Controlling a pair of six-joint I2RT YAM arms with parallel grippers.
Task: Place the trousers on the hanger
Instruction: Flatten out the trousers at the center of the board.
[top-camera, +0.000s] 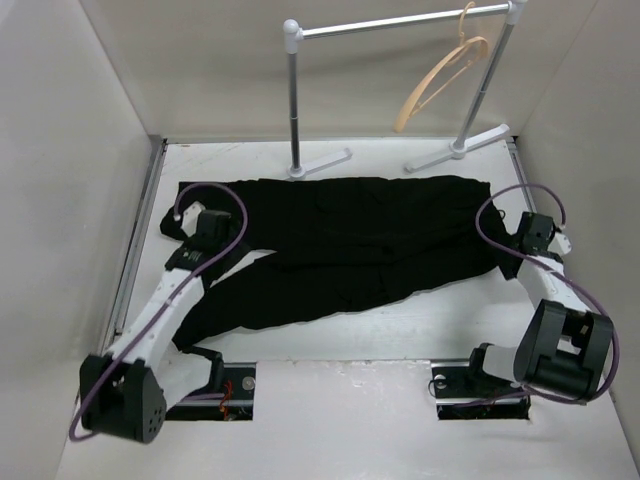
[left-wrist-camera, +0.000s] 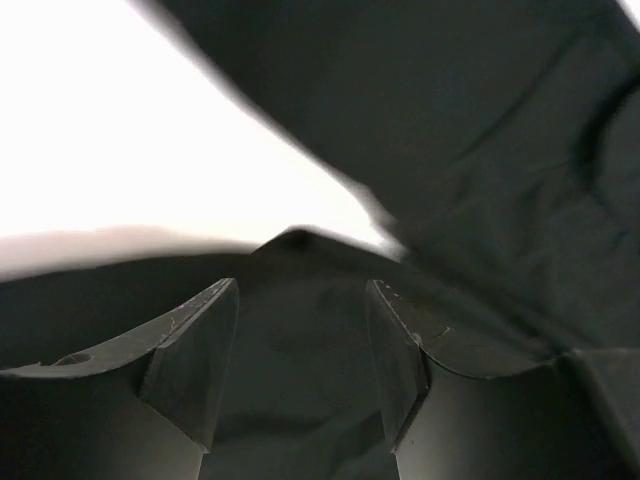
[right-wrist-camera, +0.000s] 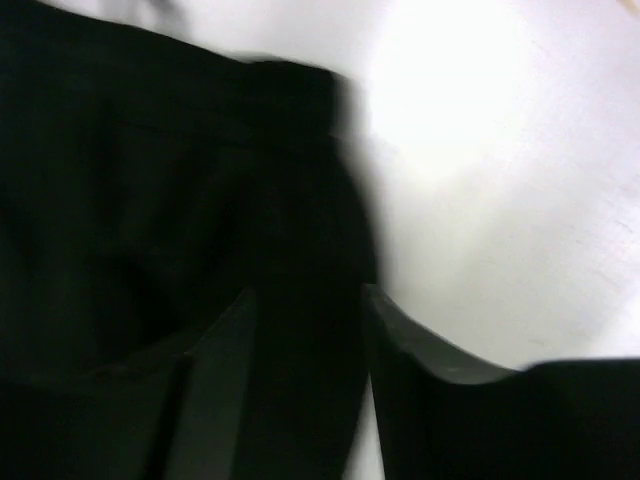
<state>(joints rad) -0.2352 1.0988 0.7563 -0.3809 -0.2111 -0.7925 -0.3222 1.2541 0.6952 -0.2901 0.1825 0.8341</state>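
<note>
My left gripper (left-wrist-camera: 300, 295) sits low over the left end of the trousers (top-camera: 350, 240). Its jaws are parted, with black cloth lying in the gap, and I can see nothing pinched. My right gripper (right-wrist-camera: 310, 295) is at the right end, just inside the cloth's edge where it meets the white desk (top-camera: 400, 330). Its jaws are also apart over cloth, released as far as that blurred view lets me judge.

The first risk is the grasp itself. Black fabric against dark fingers gives me little contrast, so I could close on one layer only, or on nothing, and not notice until the lift.

The trousers lie flat across the middle of the desk, spread left to right, with one leg trailing back toward my left arm's base. If I lift from the two ends, that loose leg is likely to drag, and it could catch on the arm or its purple cable (top-camera: 215, 195).

Further back, the hanger (top-camera: 440, 80) dangles tilted by its hook from the rail (top-camera: 400, 20), well apart from the cloth. It looks free to swing. Pushing soft, sagging fabric against it could knock it off the rail or spin it away, and a tug on the cloth might shift the rail's feet.
</note>
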